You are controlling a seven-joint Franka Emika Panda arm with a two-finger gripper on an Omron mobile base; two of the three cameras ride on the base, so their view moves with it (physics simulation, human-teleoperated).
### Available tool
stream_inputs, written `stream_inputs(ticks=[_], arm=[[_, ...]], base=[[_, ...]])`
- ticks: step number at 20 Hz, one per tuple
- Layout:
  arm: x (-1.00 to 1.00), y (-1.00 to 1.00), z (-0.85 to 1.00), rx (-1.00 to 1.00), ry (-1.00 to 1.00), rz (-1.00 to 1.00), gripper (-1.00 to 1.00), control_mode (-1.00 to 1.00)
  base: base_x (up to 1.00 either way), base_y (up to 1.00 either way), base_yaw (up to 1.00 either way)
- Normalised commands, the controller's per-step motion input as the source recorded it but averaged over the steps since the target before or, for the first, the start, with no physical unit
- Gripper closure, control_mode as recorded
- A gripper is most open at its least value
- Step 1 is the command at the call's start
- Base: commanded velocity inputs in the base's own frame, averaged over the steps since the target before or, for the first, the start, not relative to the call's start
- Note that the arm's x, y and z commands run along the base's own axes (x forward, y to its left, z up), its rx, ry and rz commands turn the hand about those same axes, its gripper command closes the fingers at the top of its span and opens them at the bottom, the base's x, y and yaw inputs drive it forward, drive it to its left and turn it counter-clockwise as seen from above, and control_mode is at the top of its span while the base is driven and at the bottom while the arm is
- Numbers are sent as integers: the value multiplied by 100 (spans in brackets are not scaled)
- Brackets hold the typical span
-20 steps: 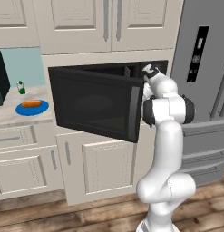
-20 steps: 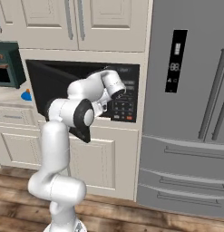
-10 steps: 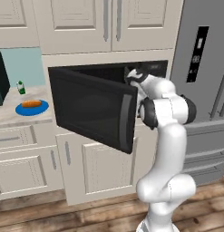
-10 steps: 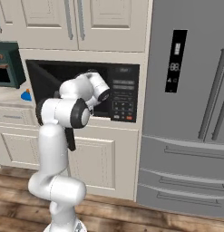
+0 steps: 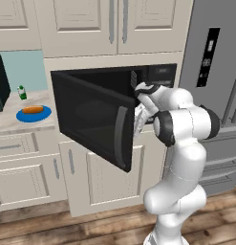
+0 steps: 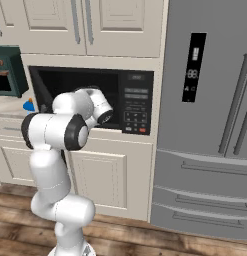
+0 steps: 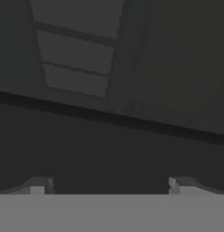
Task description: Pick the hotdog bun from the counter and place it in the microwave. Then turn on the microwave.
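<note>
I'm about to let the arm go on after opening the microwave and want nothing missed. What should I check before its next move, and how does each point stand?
1. Microwave door swung open: ok, it stands well out from the cavity.
2. Gripper open and empty: ok, the fingertips stand wide apart with nothing between them.
3. Hotdog bun ready to pick: ok, it lies on the blue plate on the counter, untouched.
4. Bun already in the microwave: not ok, still to do.
5. Cavity free for the bun: cannot tell, the inside is too dark.
6. Button panel unobstructed: ok in the right base view.
</note>
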Motion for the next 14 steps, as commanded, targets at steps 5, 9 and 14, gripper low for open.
stream_inputs(ticks=[5,9,14], arm=[[-54,40,0,33,-16,0,-100,-100],[-40,55,0,32,-15,-2,-100,-100],[-38,60,0,29,-17,-7,-100,-100]], base=[[0,0,0],[0,0,0],[0,0,0]])
